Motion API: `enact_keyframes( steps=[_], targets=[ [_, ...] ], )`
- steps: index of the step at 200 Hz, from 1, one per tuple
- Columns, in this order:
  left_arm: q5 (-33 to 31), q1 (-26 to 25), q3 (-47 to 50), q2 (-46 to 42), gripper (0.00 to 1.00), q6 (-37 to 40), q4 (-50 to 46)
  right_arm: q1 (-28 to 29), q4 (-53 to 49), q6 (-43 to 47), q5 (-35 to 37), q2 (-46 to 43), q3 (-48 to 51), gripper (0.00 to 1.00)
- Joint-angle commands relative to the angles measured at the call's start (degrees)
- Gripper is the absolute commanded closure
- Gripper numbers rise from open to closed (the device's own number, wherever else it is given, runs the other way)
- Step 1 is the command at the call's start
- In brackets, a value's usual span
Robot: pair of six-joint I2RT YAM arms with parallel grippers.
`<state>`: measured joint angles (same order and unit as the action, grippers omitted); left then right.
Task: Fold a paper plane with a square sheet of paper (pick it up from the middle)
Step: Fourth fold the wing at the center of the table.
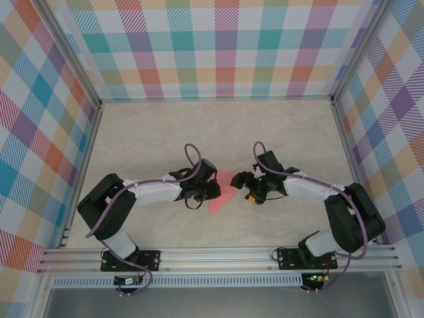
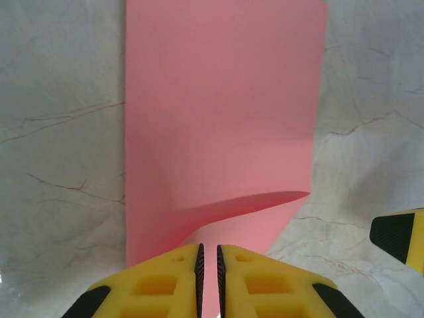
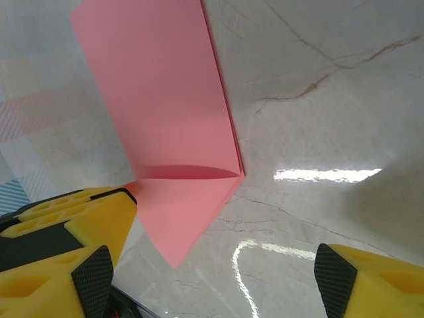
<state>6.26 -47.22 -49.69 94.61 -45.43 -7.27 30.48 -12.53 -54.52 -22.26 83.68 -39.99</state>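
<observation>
- At the middle of the counter, between the two arms, sits the square sheet of paper; it is pink and doubled over on itself, with no dart shape yet.
- The left fingers are clenched almost together on the sheet's near edge, a sliver of pink showing in the slit between them; the right fingers stand wide apart, released and holding nothing, with a corner of the sheet pointing into their gap.
- The sheet looks feather-light and floppy, bowing where the flap lifts; I'd judge it creases easily and slides on the glossy stone, so a pinch at an edge or along the fold suits it best.
- From above, the sheet is a small triangle half hidden by the arms; the left wrist view adds the curled flap and one right fingertip off to the side; the right wrist view adds the doubled edge.
</observation>
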Motion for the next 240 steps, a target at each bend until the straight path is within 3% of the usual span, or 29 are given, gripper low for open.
enact_keyframes(
  steps=[1,22,62,121,240],
  targets=[
    [-2.3,-0.3,0.9,1.2,0.85,1.3,0.9,1.4,1.5,-1.2,-1.4,2.2,-2.4,0.2],
    [-2.5,-0.3,1.0,1.9,0.88,1.8,0.7,2.5,3.4,-2.1,-1.6,3.8,-2.7,0.24],
    [-3.5,-0.3,1.2,2.4,0.91,3.1,-0.8,4.0,4.8,-3.3,-0.3,6.0,-3.8,0.41],
    [-4.9,-0.2,2.6,4.0,0.92,3.5,0.0,4.7,5.4,-3.8,3.0,6.0,-2.4,0.44],
    [-6.3,-0.2,3.9,3.2,0.93,3.6,0.1,4.9,7.5,-3.3,2.4,9.7,-4.6,0.52]
  ],
)
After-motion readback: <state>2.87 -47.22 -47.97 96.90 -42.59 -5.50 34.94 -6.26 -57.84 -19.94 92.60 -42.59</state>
